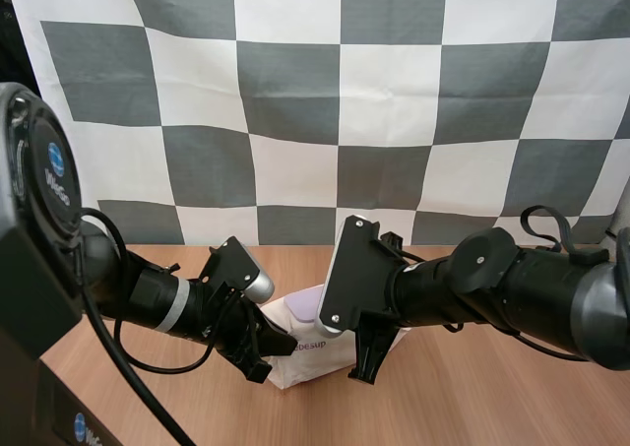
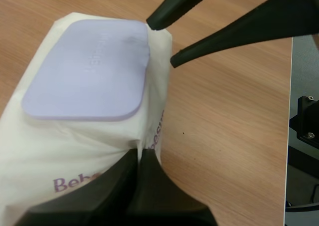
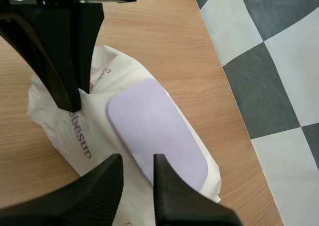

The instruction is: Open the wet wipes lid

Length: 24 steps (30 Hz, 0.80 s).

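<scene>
A white wet wipes pack (image 1: pixel 307 360) lies on the wooden table (image 1: pixel 492 397), its lilac lid (image 1: pixel 307 301) flat and closed. My left gripper (image 1: pixel 271 352) is down on the pack's near end. Its fingers lie together in the left wrist view, pinching puckered wrapper (image 2: pixel 60 151) just short of the lid (image 2: pixel 89 71). My right gripper (image 3: pixel 138 158) stands open over the other end of the pack (image 3: pixel 50 116), one fingertip at the rim of the lid (image 3: pixel 159 136). From the left wrist, the right gripper (image 2: pixel 160 43) straddles the pack's far corner.
Bare wood lies around the pack on all sides. The table's edge (image 2: pixel 290 136) runs close by, with dark robot hardware beyond it.
</scene>
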Motion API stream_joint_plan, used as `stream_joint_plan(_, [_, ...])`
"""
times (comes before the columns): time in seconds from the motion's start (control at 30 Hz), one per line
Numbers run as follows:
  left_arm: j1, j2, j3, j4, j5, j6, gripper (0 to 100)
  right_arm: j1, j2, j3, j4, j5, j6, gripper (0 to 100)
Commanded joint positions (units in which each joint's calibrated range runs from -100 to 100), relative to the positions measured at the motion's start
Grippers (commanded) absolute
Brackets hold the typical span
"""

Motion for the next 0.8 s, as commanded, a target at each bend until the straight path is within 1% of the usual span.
stream_joint_plan(0.0, [-0.02,0.01,-0.02,-0.02,0.01,0.94,0,0.02,0.09,-0.07,0.05,3.26,0.0,38])
stream_joint_plan(0.1, [-0.02,0.01,-0.02,-0.02,0.01,0.94,0,0.02,0.09,-0.07,-0.94,3.26,0.0,42])
stream_joint_plan(0.2, [-0.02,0.01,-0.02,-0.02,-0.32,0.94,0,0.02,0.09,-0.07,-3.77,3.08,0.0,45])
stream_joint_plan(0.33, [-0.02,0.01,-0.02,0.32,-0.46,0.94,0,0.02,0.09,-0.07,-6.28,3.08,0.0,46])
stream_joint_plan(0.57, [-0.02,0.01,-0.02,1.26,-0.25,0.94,0,0.08,1.97,-0.07,-7.57,3.08,0.0,46])
stream_joint_plan(0.77, [-0.02,0.01,-0.02,1.26,-0.25,0.94,0,0.08,8.4,-0.07,-8.6,-4.19,0.0,46])
